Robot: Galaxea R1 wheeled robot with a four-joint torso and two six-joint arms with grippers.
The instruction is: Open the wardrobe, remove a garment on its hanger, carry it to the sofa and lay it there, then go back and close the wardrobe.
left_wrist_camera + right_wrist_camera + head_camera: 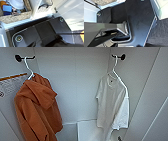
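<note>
1. Left claw [33,44]: dark tips show at the edge of the left wrist view above the robot's dark plate; it is wide open.
2. Right claw [115,44]: a dark tip shows in the right wrist view; it is open too.
3. The wardrobe [75,84] stands open, its white inside facing the head camera.
4. The white shirt [112,104] hangs inside on the right, on a white hanger [118,74] hooked over a dark peg [122,57].
5. An orange hooded garment [37,109] hangs on the left from another peg [18,58], well apart from the shirt.
6. A woven basket [16,16] holding assorted things appears in the left wrist view.
</note>
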